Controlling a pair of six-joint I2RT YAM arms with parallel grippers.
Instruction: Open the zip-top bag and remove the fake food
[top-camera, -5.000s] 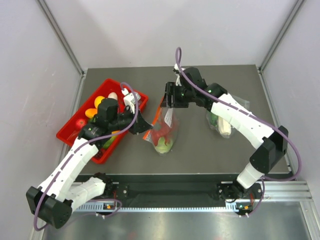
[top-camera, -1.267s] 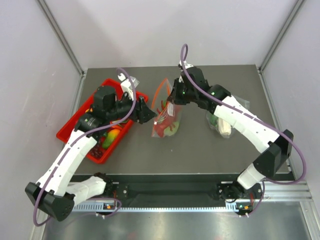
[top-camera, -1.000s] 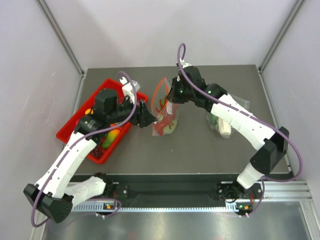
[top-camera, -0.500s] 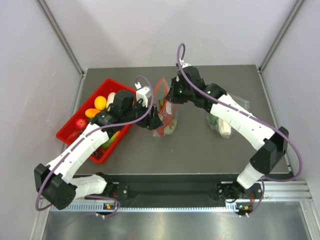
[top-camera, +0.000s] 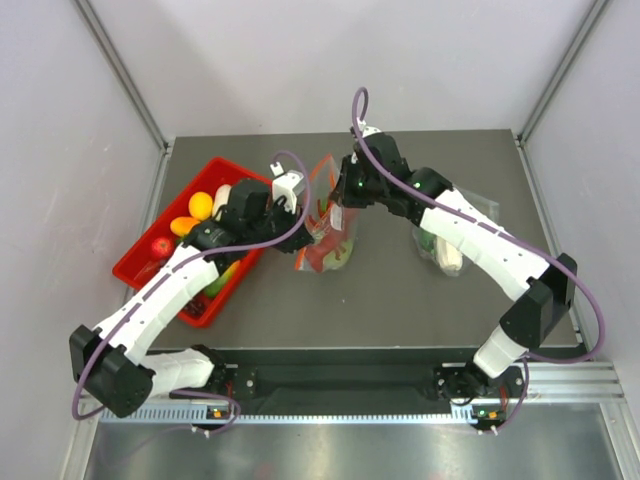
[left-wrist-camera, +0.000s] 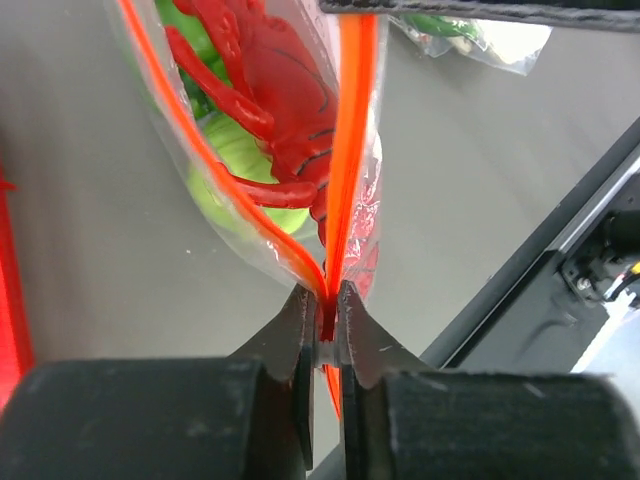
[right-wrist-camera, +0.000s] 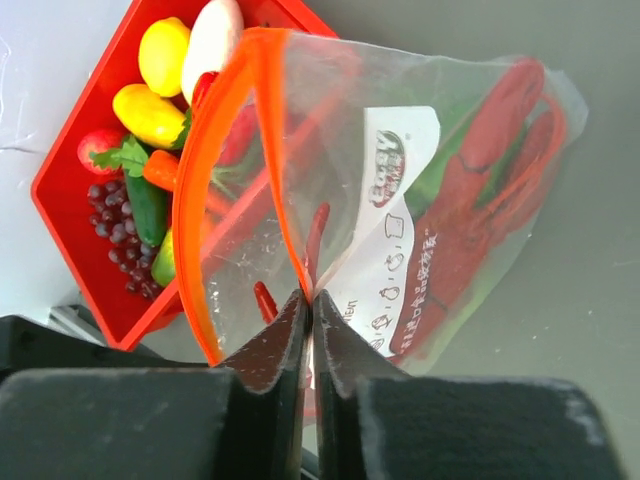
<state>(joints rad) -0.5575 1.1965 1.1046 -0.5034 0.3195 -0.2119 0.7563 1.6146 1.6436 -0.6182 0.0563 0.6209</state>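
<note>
Toward the middle of the surface (top-camera: 400, 290), the zip-top bag (top-camera: 325, 225) stands with fake food (left-wrist-camera: 270, 90) inside. The left end effector (left-wrist-camera: 322, 312) pinches both lips together and the right end effector (right-wrist-camera: 308, 308) pinches one lip. Uneven pulling could slip the plastic free.

The clear zip-top bag (top-camera: 332, 245) stood upright mid-tabletop (top-camera: 400, 300), its red-orange mouth partly open; the fake food (left-wrist-camera: 262, 95), red pieces over pale green, lay inside.

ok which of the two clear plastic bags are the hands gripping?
The clear bag with the red-orange zip strip, mid-table: left hand and right hand pinch it. The strip-less clear bag with white-and-green contents lies ungripped.
</note>
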